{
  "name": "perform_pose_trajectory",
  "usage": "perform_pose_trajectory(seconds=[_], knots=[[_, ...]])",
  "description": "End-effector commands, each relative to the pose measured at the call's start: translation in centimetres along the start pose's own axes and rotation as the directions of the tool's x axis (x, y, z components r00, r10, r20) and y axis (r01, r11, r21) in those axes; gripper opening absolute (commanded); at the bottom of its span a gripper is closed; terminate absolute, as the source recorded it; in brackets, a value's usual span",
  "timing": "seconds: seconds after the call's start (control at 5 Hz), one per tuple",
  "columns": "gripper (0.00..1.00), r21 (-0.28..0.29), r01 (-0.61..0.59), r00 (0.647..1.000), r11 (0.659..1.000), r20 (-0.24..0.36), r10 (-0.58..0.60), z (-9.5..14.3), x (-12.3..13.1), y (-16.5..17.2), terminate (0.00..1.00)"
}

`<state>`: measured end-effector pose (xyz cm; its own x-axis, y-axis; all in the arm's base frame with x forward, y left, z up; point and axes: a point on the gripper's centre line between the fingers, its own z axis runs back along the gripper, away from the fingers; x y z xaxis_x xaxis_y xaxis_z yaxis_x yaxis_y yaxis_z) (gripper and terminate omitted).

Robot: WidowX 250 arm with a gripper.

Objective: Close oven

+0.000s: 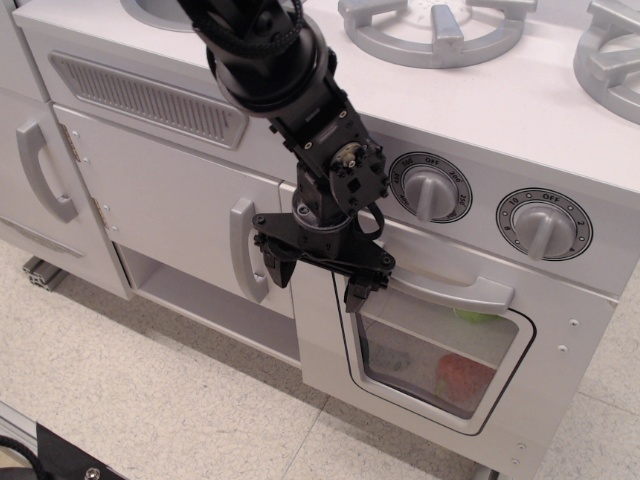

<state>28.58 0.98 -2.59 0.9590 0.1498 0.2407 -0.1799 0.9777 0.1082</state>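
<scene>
The oven door (330, 340) is white, with a rounded clear window (440, 350) and a horizontal grey bar handle (455, 292). It stands upright, flush or nearly flush against the oven front below the knobs. My black gripper (316, 277) is open, its fingers (274, 265) spread wide against the door's upper left corner, left of the handle. It holds nothing. Through the window I see a red item (460, 372) and a green item (480, 316) inside the oven.
Left of the oven is a plain cabinet door with a vertical grey handle (242, 250), an open shelf (195, 300) below it, and another handle (40, 170) further left. Two knobs (430, 190) (543, 225) sit above the door, and burners (435, 25) on top.
</scene>
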Motion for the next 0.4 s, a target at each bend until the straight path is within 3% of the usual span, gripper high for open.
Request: perform_pose_trajectory(seconds=[0.0, 0.2], knots=[[1.0, -0.026, 0.0, 0.998, 1.0, 0.06, 0.002, 1.8, 0.4, 0.8, 0.0], [1.0, -0.086, 0.078, 0.995, 0.993, -0.054, -0.083, 3.6, -1.2, 1.1, 0.0]])
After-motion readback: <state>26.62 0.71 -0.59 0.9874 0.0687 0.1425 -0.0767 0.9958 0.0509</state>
